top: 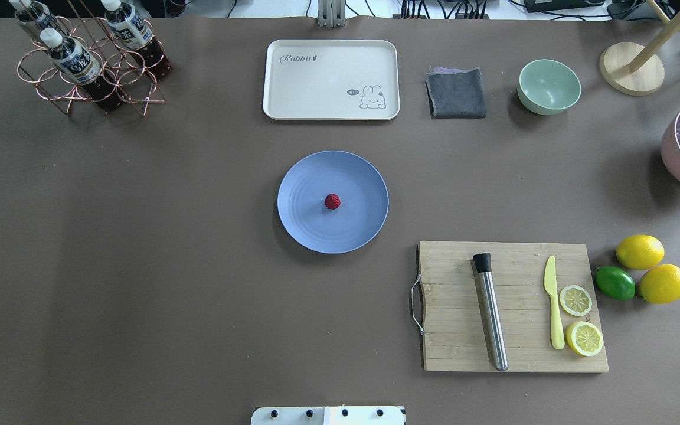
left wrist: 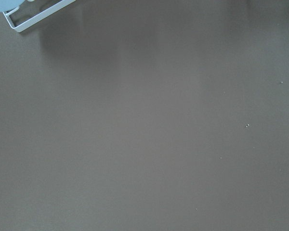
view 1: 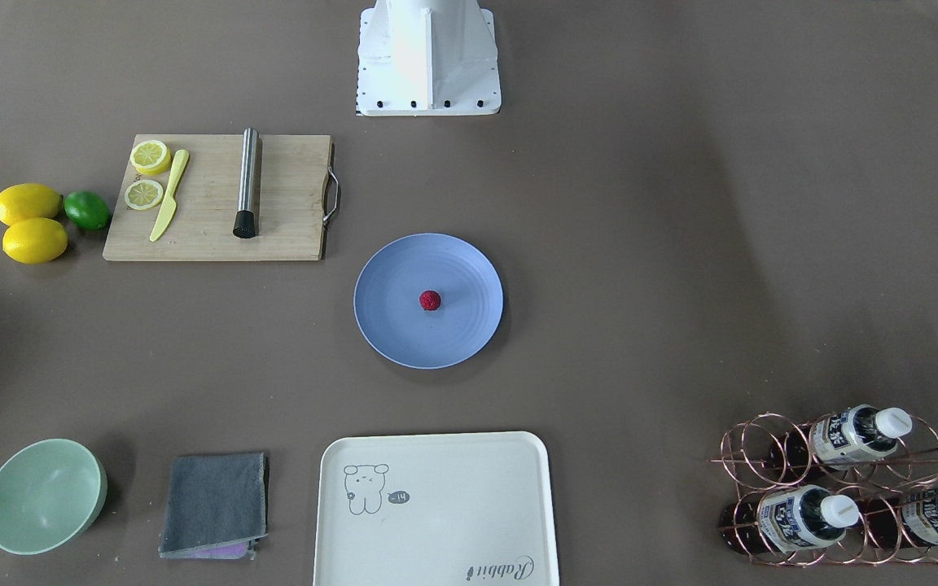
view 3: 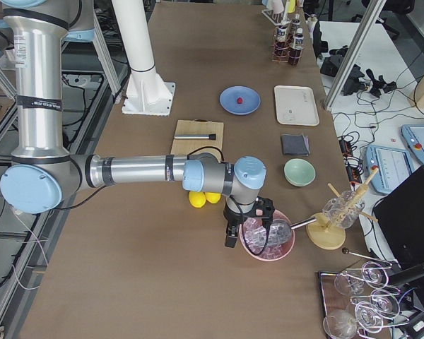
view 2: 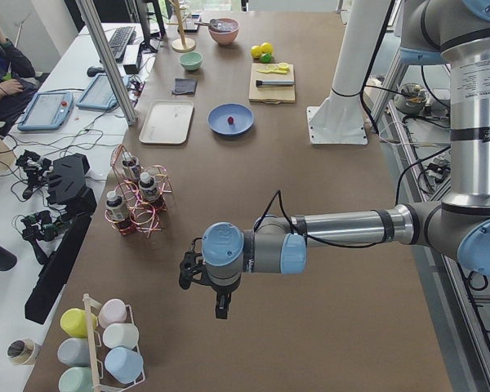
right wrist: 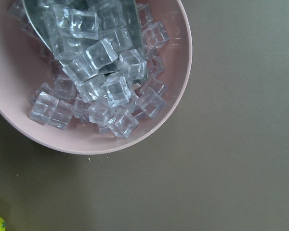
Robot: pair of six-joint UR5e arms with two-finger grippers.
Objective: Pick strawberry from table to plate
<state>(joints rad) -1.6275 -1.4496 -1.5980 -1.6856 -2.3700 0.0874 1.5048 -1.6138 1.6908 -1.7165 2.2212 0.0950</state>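
The strawberry (view 1: 430, 300) (top: 332, 201), a small dark-red bumpy berry, lies at the middle of the blue-grey plate (view 1: 387, 325) (top: 304, 230), which rests mid-table (view 1: 640, 244). From the side it shows as a red dot (view 2: 230, 121) (view 3: 238, 101) on the plate (view 2: 243, 124) (view 3: 251, 106). Neither gripper is near it. My left gripper (view 2: 220, 309) hangs over bare table at the left end, far from the plate. Over a pink bowl of ice (view 3: 268, 244) at the right end hangs my right gripper (view 3: 247, 236). For both grippers I cannot tell open or shut.
A cutting board (top: 514, 307) with a muddler, yellow knife and lemon slices lies right of the plate, two lemons and a lime (top: 615, 282) beside it. A cream tray (top: 331, 79), grey cloth, green bowl (top: 549, 86) and copper bottle rack (top: 89, 65) line the far edge.
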